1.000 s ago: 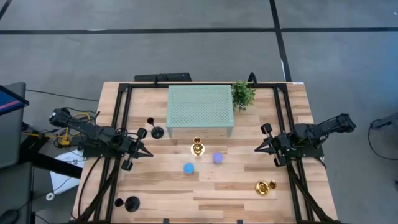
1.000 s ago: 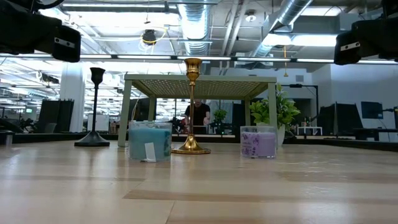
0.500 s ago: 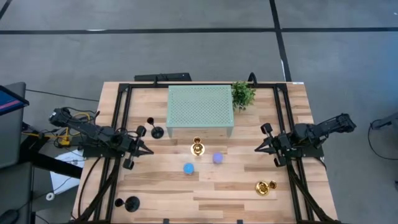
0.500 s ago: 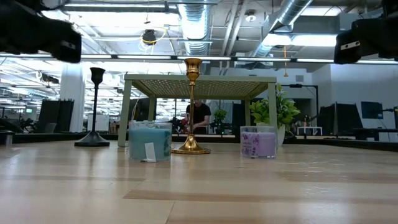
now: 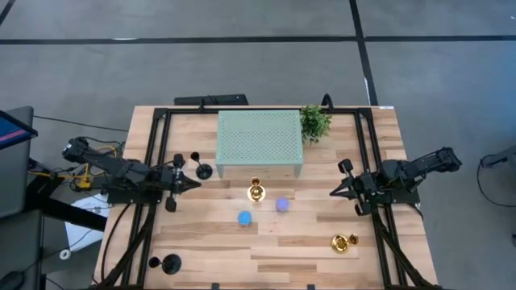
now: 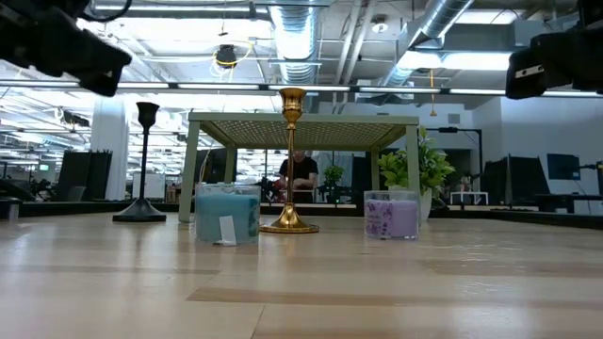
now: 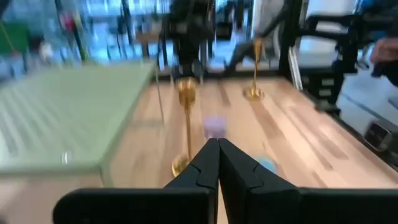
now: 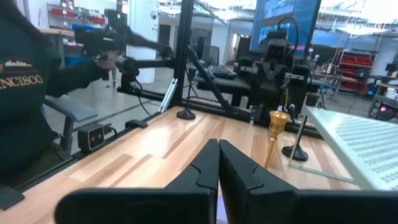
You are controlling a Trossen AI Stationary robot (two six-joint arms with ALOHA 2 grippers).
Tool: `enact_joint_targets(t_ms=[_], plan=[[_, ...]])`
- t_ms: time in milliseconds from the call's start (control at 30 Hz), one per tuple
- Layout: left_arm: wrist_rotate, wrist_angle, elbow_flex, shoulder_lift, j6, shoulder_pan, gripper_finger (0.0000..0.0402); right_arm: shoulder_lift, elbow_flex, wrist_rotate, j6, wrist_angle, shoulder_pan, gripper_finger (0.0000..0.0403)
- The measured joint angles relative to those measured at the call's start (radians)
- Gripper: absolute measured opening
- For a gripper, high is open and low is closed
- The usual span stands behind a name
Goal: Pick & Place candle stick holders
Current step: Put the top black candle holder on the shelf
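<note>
Two gold candle stick holders stand upright on their round bases: one [image 5: 256, 191] at the table's middle in front of the green shelf, one [image 5: 344, 242] at the near right. Of the two black holders, one [image 5: 200, 168] stands by the shelf's left leg and one [image 5: 168, 263] at the near left corner. My left gripper [image 5: 196, 184] is shut, level, above the table's left side, pointing toward the middle gold holder [image 7: 186, 121]. My right gripper [image 5: 331, 193] is shut, level, at the right side, pointing left toward that same holder [image 8: 277, 132]. Neither touches anything.
A green perforated shelf [image 5: 260, 137] on legs stands at the far middle, with a small potted plant [image 5: 315, 121] at its right corner. A blue candle jar [image 5: 243, 217] and a purple one [image 5: 282, 205] sit just near of the middle gold holder. A person shows beyond the table [image 8: 25, 106].
My left gripper has risen a little and swung its tip toward the table's far edge, tipping and rolling as it went; it now points more squarely across the table. The right arm and all holders have kept still.
</note>
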Motion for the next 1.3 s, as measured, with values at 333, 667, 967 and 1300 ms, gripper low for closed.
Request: enact_joint_targets(t_ms=[333, 667, 967, 1300], plan=[[-0.056, -0.282, 0.085, 0.0, -0.162, -0.006, 0.0004, 0.0, 0.0, 0.0, 0.002, -0.013, 0.0, 0.0], [-0.144, -0.286, 0.053, 0.009, -0.354, -0.007, 0.0004, 0.0, 0.0, 0.014, 0.018, -0.013, 0.0, 0.0], [-0.171, -0.283, 0.047, 0.212, -0.629, -0.007, 0.0003, 0.0, 0.0, 0.061, 0.036, -0.012, -0.001, 0.0], [-0.204, -0.282, 0.052, 0.499, -0.748, -0.007, 0.0003, 0.0, 0.0, 0.061, 0.036, -0.012, 0.0, 0.0]])
